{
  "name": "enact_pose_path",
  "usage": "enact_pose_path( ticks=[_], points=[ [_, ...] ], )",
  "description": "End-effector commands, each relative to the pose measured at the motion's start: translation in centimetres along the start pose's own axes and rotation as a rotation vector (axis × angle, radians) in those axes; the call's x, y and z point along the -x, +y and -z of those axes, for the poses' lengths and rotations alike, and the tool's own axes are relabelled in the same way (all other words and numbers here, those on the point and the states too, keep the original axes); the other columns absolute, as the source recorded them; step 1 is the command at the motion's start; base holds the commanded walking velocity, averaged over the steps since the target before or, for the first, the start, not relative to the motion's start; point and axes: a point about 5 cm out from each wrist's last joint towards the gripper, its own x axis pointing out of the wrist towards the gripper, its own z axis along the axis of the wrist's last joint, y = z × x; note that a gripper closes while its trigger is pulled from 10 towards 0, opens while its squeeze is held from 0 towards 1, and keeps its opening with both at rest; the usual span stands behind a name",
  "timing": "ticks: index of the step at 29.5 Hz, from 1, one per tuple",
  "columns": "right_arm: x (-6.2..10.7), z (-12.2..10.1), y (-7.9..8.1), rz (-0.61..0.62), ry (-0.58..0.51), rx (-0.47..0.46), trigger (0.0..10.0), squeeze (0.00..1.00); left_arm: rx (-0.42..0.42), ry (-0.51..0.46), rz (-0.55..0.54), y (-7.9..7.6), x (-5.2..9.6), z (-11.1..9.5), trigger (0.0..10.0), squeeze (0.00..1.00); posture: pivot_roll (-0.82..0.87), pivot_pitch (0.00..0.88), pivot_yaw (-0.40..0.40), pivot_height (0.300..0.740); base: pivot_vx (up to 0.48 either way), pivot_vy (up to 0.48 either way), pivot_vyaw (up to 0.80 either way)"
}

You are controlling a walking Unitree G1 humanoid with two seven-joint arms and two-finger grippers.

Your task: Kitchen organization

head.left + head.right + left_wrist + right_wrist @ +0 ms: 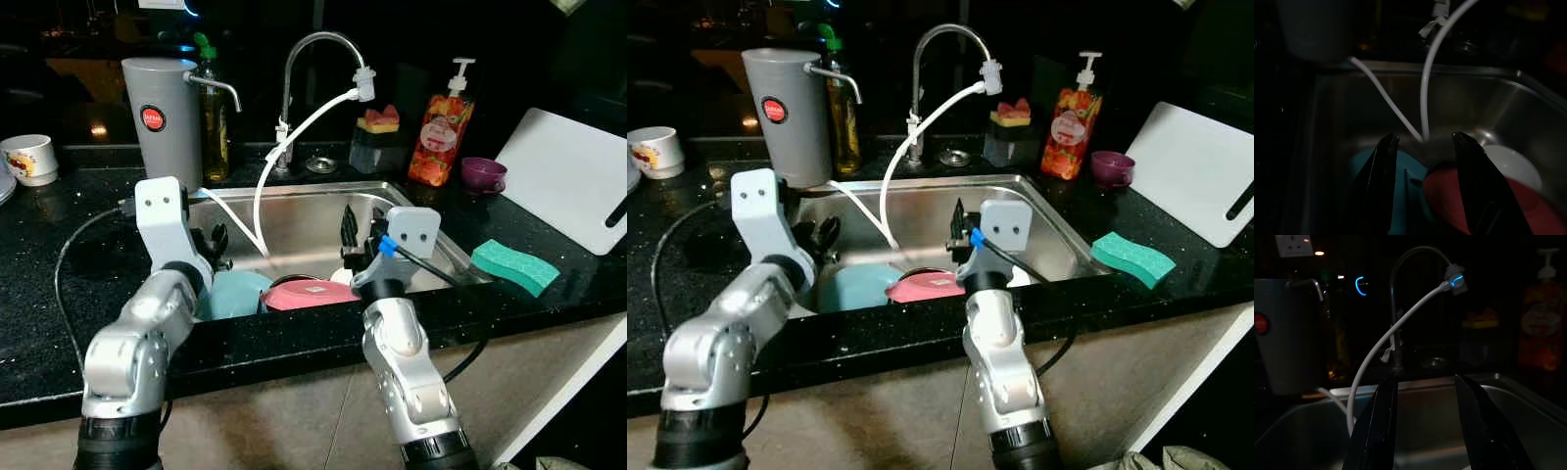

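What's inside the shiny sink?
In the sink lie a teal dish, a pink dish and something white; two white hoses hang in. Both claws, left and right, are open above them. The drain is covered.

The sink [294, 211] holds two plates [312, 292] at its near edge. A faucet [318, 59] stands behind it, a sponge [514, 266] lies right, a canister [162, 117] stands far left.

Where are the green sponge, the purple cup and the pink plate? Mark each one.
green sponge [514, 266], left eye view, middle of its top face
purple cup [484, 174], left eye view, its side wall
pink plate [312, 295], left eye view, its upper surface
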Motion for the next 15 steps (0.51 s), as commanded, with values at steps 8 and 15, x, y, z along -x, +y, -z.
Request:
enact_pose_path(
  ticks=[8, 15],
  points=[
    [-0.1, -0.6, -1.6, 0.036, 0.018, -0.014, 10.0, 0.0, -0.142, -0.157, 0.076, -1.0, 2.5, -1.8, 10.0, 0.0, 0.2, 0.121, -0.074, 0.74, 0.0, 0.0, 0.0],
    [-0.4, -1.7, -2.2, 0.066, -0.007, -0.008, 10.0, 0.0, -0.197, -0.175, 0.062, -0.7, 3.0, -1.4, 10.0, 0.0, 0.2, 0.107, -0.064, 0.74, 0.0, 0.0, 0.0]
  ],
)
